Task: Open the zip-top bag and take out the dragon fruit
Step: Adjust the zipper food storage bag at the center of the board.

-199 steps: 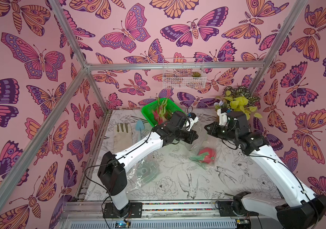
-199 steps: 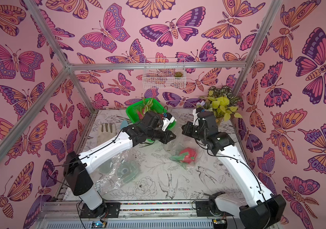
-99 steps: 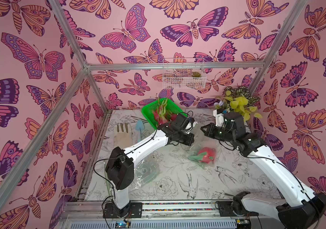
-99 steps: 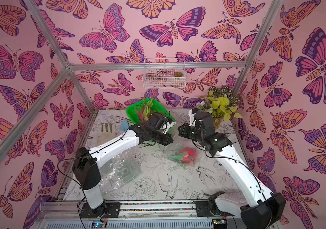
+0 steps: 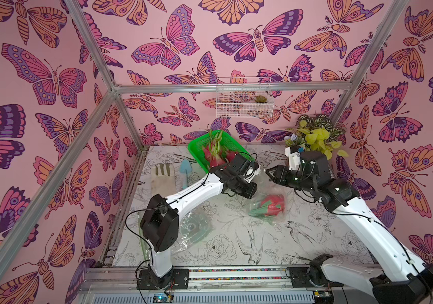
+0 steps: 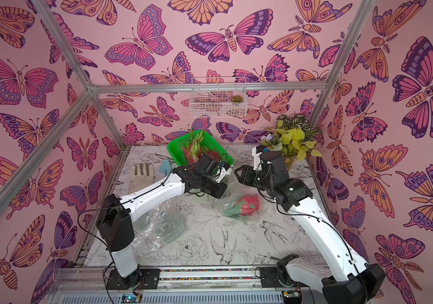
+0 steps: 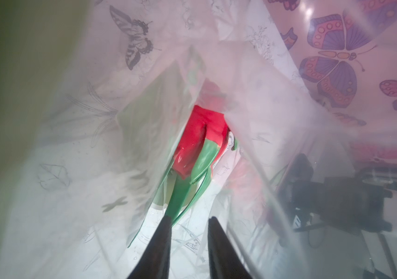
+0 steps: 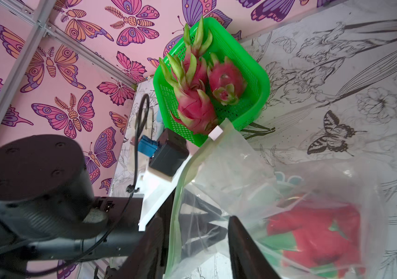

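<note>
Dragon fruit (image 7: 199, 135) inside bag (image 7: 265, 116), ahead of left gripper (image 7: 190, 218) (part-open, empty); right gripper (image 8: 195, 218) part-open.

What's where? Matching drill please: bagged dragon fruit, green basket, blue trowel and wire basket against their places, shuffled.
Things
1. bagged dragon fruit
2. green basket
3. blue trowel
4. wire basket

Places
A. hung on the back wall
B. lying between the glove and the green basket
C. middle of the table
D. standing at the table's back edge

Pairs: 1-C, 2-D, 3-B, 4-A
</note>
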Motion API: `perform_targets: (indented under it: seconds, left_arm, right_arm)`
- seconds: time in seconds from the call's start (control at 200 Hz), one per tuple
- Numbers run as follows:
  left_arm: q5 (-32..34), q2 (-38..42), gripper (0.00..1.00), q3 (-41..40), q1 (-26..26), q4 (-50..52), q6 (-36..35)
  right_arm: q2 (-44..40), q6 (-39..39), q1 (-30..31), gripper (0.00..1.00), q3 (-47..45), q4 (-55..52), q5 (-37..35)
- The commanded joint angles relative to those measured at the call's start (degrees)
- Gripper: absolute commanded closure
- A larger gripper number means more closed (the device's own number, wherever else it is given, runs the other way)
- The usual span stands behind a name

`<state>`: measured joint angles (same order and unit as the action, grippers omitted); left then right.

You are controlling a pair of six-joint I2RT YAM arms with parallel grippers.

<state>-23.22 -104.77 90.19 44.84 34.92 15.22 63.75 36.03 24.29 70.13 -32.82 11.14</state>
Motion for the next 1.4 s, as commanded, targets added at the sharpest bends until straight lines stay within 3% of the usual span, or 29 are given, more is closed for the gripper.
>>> perform_targets:
  seconds: [0.0, 0.25, 0.386, 0.751, 1.032, 1.397]
  left_arm:
    - [-3.5, 2.8, 0.65, -2.7, -1.2, 0.0, -0.6]
    - [-13.8, 7.4, 0.62, -11.1, -4.2, -12.7, 6.7]
    - [-14.9, 6.7, 0.64, -14.0, -3.7, -16.6, 8.4]
    - [-11.8, 3.7, 0.74, -17.5, -2.0, -16.8, 6.8]
    - [-7.0, 4.1, 0.68, -21.1, -1.1, -16.8, 6.7]
    - [-3.4, 4.2, 0.65, -26.1, -1.1, -19.3, 7.2]
  right_arm:
    - [-3.8, -2.8, -3.6, 0.52, 0.4, -4.7, -2.1]
    - [-6.3, -2.0, -10.5, 0.50, -10.2, -4.9, 0.2]
    - [-5.3, -1.1, -12.2, 0.48, -17.0, -1.8, 1.8]
    - [-1.5, -1.0, -14.7, 0.37, -28.5, 7.3, 4.9]
    - [1.9, -2.0, -15.8, 0.30, -30.6, 10.8, 5.3]
    - [4.5, -1.8, -16.2, 0.30, -31.6, 13.7, 7.7]
